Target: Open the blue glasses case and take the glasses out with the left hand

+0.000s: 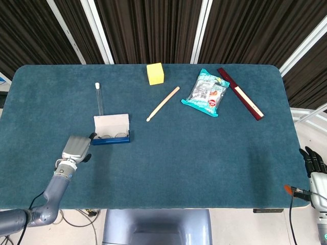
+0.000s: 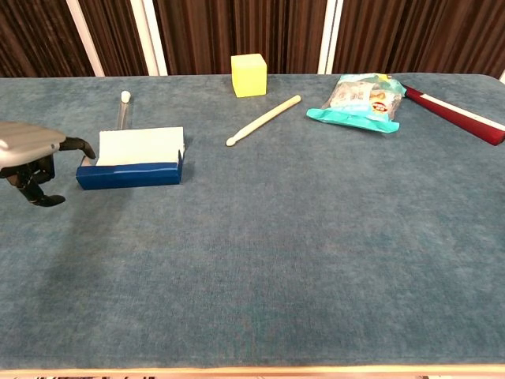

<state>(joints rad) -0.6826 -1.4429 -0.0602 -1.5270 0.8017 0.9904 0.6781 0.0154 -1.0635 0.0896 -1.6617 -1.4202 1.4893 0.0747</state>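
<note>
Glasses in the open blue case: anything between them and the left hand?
Nothing visible. The left hand sits just left of the blue case, whose lid is up, with the glasses exposed inside. The test tube lies behind the case, clear of the path.

The left hand [image 1: 76,147] has a pale grey back and black fingers on a grey-blue arm with black cable; the right hand [image 1: 318,176] looks alike, with an orange tab beside it.

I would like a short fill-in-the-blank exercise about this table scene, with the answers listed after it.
1. The blue glasses case has its lid ____.
2. The glasses lie ____ the case.
3. The left hand holds ____.
4. The cube at the table's far edge is ____.

Answers: open; inside; nothing; yellow
</note>
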